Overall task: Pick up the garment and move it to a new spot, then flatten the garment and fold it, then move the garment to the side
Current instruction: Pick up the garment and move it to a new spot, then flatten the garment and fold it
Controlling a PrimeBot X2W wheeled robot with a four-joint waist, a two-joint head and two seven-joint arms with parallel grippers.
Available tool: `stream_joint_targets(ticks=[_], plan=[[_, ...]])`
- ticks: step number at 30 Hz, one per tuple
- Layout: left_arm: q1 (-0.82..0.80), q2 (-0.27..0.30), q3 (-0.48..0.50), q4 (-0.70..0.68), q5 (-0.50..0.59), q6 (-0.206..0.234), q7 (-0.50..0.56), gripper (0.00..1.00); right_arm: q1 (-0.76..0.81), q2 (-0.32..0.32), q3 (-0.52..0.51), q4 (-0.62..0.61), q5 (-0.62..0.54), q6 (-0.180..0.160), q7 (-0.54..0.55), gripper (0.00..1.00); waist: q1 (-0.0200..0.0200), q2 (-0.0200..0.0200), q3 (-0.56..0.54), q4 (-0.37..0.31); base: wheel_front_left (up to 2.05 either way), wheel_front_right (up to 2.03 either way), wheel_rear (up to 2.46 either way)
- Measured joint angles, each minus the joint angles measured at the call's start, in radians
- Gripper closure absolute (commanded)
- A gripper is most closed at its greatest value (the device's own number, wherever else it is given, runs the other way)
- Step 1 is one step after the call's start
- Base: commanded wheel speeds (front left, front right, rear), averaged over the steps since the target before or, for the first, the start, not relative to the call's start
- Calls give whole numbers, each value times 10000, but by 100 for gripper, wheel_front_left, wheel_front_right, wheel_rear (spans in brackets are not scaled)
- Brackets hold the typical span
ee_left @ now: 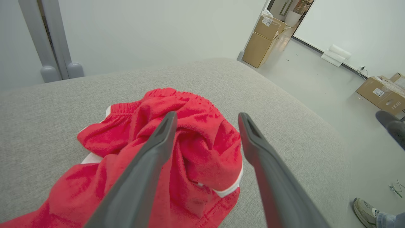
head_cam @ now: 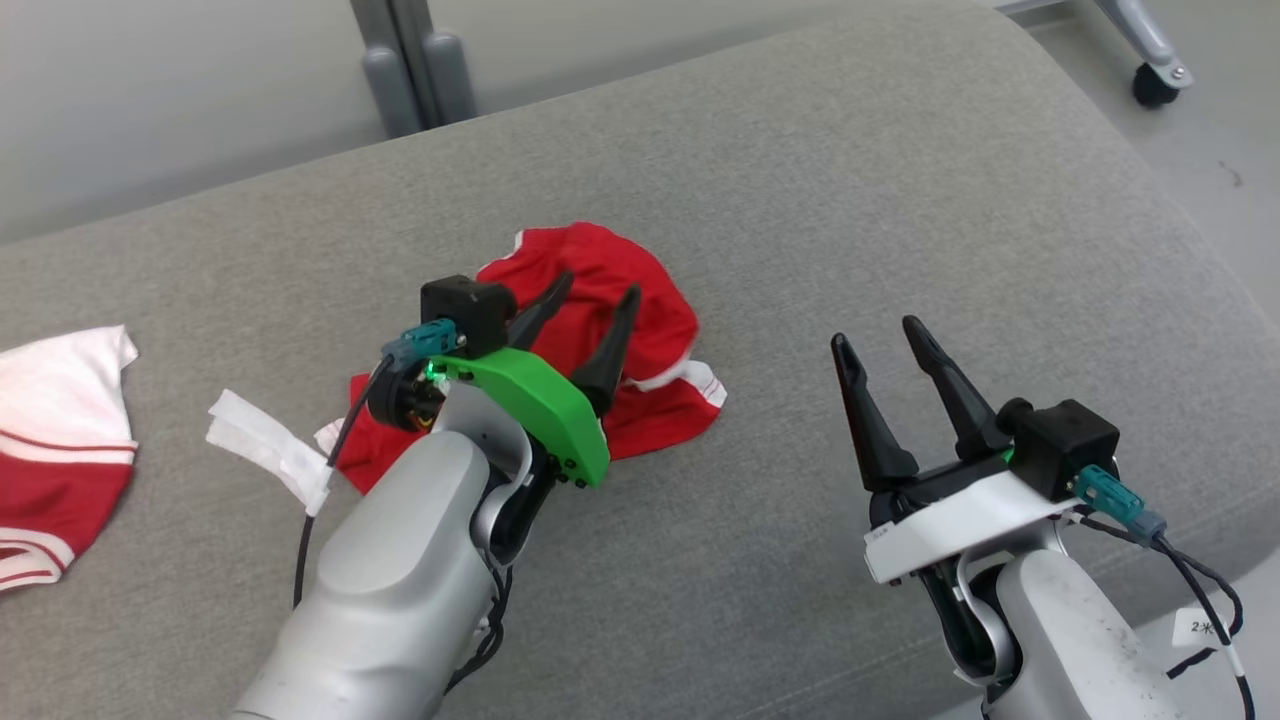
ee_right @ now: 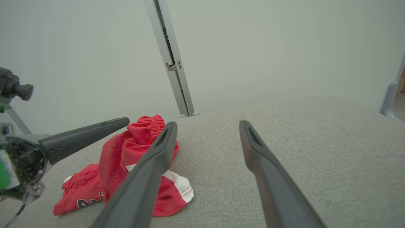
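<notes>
Garment point(head_cam: 660, 320), crumpled at the head view's centre, looks light, limp and soft; I'd pinch a raised fold. Left gripper point(head_cam: 598, 285) hovers spread above it; right gripper point(head_cam: 875, 332) spread, lower right.

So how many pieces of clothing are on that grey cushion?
2: crumpled red shorts with white trim at the centre; a red-and-white garment at the left edge, partly cut off.

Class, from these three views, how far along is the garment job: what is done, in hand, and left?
Done: nothing visible; the red garment lies crumpled on the grey cushion. In hand: the left gripper hovers open over it; the right gripper hangs open beside it. Left: grasp, move, flatten, fold, set aside.
</notes>
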Motion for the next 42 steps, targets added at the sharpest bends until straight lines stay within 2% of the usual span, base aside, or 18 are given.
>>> stream_joint_targets(ticks=[2, 6, 12, 15, 18, 20, 22, 24, 28, 34, 42], plan=[[-68, 134, -15, -351, -90, -2, -226, 0, 45, -23, -98, -13, 0, 0, 0, 0, 0, 0, -74, 233, 0, 0, 0], [-64, 943, 387, -1210, -132, 90, -692, 0, 183, -81, -282, -58, -19, 0, 0, 0, 0, 0, -252, 756, 0, 0, 0], [1019, 2178, 1296, -2612, -249, 779, -1139, 0, 378, -113, -439, -128, -121, 0, 0, 0, 0, 0, -562, 1451, 0, 0, 0], [2049, 2800, 1847, -3237, -132, 1300, -1336, 0, 436, -150, -422, -138, -127, 0, 0, 0, 0, 0, -799, 1697, 0, 0, 0], [3188, 3012, 2520, -3789, -211, 1615, -1421, 0, 602, -209, -382, -123, -134, 0, 0, 0, 0, 0, -1026, 1821, 0, 0, 0], [4026, 3003, 3103, -4334, -180, 1822, -1450, 0, 671, -293, -428, -136, -134, 0, 0, 0, 0, 0, -1175, 1890, 0, 0, 0], [4666, 2945, 3850, -4957, 305, 2054, -1457, 0, 795, -357, -527, -136, -134, 0, 0, 0, 0, 0, -1277, 1938, 0, 0, 0], [5472, 2383, 4798, -5707, 393, 2104, -1480, 0, 895, -385, -662, -142, -134, 0, 0, 0, 0, 0, -1347, 1954, 0, 0, 0], [6773, 1141, 5935, -6529, 895, 1618, -1480, 0, 1096, -426, -855, -167, -132, 0, 0, 0, 0, 0, -1375, 1908, 0, 0, 0], [7281, 443, 6140, -6531, 2284, 984, -1480, 0, 1234, -462, -953, -169, -132, 0, 0, 0, 0, 0, -1346, 1968, 0, 0, 0], [7280, 127, 6439, -6274, 3047, 690, -1480, 0, 1228, -485, -1005, -169, -136, 0, 0, 0, 0, 0, -1315, 2034, 0, 0, 0]])
